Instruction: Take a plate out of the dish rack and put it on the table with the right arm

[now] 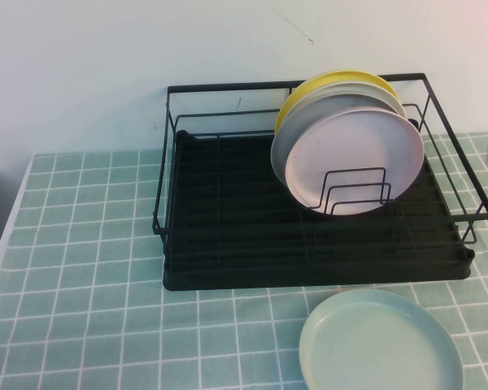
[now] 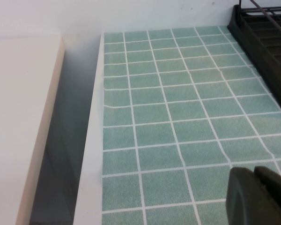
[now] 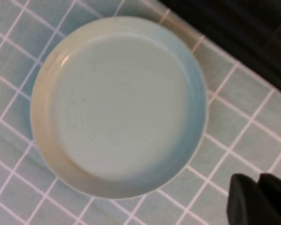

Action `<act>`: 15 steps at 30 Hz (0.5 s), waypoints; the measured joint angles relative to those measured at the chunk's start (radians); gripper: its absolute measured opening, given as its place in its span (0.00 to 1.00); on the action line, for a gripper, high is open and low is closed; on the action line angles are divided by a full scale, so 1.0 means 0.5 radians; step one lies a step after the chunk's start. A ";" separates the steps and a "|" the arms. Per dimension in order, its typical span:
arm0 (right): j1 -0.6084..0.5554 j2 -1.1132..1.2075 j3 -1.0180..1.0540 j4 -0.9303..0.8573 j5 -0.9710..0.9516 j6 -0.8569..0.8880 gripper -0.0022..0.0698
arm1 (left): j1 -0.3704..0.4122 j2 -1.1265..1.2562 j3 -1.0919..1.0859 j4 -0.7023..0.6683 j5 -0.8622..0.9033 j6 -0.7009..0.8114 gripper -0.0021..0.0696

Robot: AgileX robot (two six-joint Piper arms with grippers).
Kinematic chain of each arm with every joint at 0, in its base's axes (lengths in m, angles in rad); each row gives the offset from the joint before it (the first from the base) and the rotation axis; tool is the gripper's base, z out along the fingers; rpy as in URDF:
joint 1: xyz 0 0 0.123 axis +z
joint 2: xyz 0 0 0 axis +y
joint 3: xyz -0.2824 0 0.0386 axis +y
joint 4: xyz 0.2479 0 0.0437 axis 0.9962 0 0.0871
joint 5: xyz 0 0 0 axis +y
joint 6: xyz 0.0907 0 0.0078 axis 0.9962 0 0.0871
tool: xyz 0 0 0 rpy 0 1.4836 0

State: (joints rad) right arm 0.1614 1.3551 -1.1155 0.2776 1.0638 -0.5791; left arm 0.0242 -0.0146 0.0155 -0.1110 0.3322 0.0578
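The plate (image 3: 118, 107) lies flat on the table (image 1: 89, 325), apart from the rack (image 1: 309, 219); right gripper (image 3: 260, 199) above it, grip unclear; left gripper (image 2: 260, 194) parked far left, likewise unclear

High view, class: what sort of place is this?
Likely a mock kitchen worktop: black dish rack holding upright plates, mint plate on the gridded table. Left gripper hangs over cloth, right gripper above the plate.

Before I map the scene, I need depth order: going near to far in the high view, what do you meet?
Mint-green plate flat on the table → dish rack front edge → pink plate → grey plate → yellow plate.
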 joint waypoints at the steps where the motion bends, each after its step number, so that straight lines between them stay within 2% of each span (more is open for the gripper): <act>1: 0.000 -0.053 -0.030 -0.033 0.002 0.015 0.09 | 0.000 0.000 0.000 0.000 0.000 0.000 0.02; 4: 0.000 -0.233 -0.071 -0.117 -0.042 0.074 0.04 | 0.000 0.000 0.000 0.000 0.000 0.000 0.02; 9: 0.000 -0.527 -0.047 -0.198 -0.216 0.157 0.03 | 0.000 0.000 0.000 0.000 0.000 0.000 0.02; 15: 0.000 -0.945 0.298 -0.325 -0.601 0.307 0.03 | 0.000 0.000 0.000 0.000 0.000 0.000 0.02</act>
State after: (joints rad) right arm 0.1614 0.8828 -0.9668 0.1150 0.7631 -0.4257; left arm 0.0242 -0.0146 0.0155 -0.1110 0.3322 0.0578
